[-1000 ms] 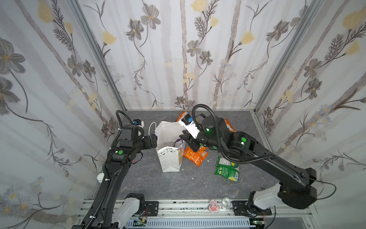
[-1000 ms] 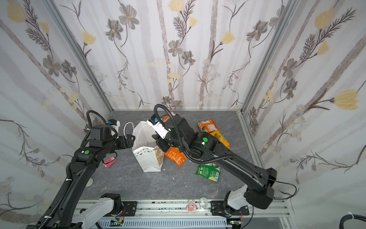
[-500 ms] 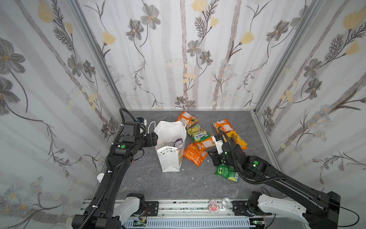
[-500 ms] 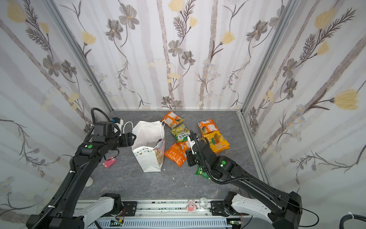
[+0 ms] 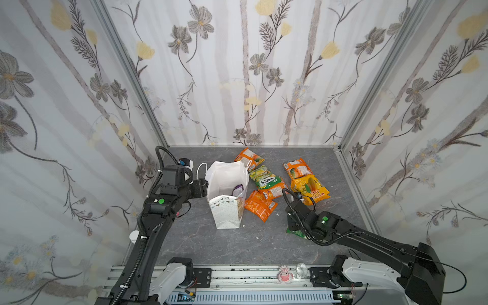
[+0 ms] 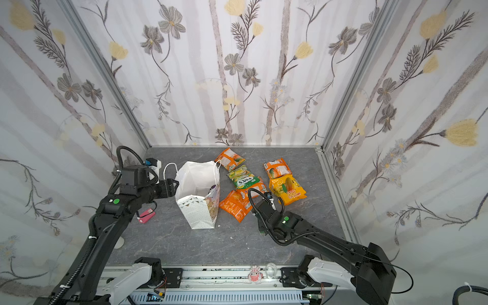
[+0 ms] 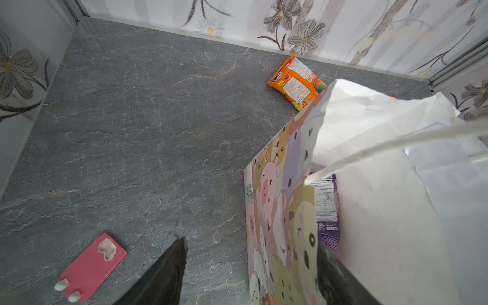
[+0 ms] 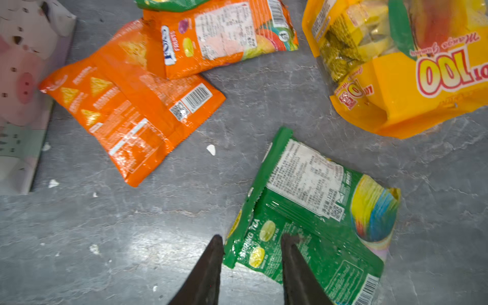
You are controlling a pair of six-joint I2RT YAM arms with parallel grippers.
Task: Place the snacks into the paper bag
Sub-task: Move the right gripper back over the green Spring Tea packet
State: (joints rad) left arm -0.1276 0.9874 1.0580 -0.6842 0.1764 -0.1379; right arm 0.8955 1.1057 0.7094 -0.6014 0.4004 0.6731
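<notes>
— Left wrist view first: how does the left tool [image 7: 251, 241] stand?

— Spread. One finger is outside the paper bag [image 7: 369, 211] and one inside, with the printed side wall between them. Bare desk [image 7: 132, 132] shows between the outer finger and the wall, so it is not pinching. The bag stands upright on the desk with its mouth open, and a purple packet [image 7: 327, 211] is already in it.

— How will the bag behave?

— I judge it light and thin. It is stiff at its folds but easy to crease or push over. I would hold the rim gently, close to the cord handle [image 7: 369, 158].

— And to the right of it?

— In the right wrist view an orange chips packet [image 8: 132, 113] lies near the bag, partly under a second orange packet [image 8: 221, 34]. Then comes the green packet [image 8: 317, 211], flat on the desk and apart from them. The right tool [image 8: 253, 236] is spread too, low at the packet's corner, with one finger beside the edge and one above the foil. It grips nothing. Further right in both top views is the yellow packet [image 5: 310, 187].

— Where to take the green one?

— At the flat sealed edge, I think. The foil looks crinkly and slippery, and the packet surely weighs little. Its fuller middle would likely slide out of the fingers. Because it lies flat, one finger must go under the edge, and a hard squeeze could crush what is inside.
</notes>
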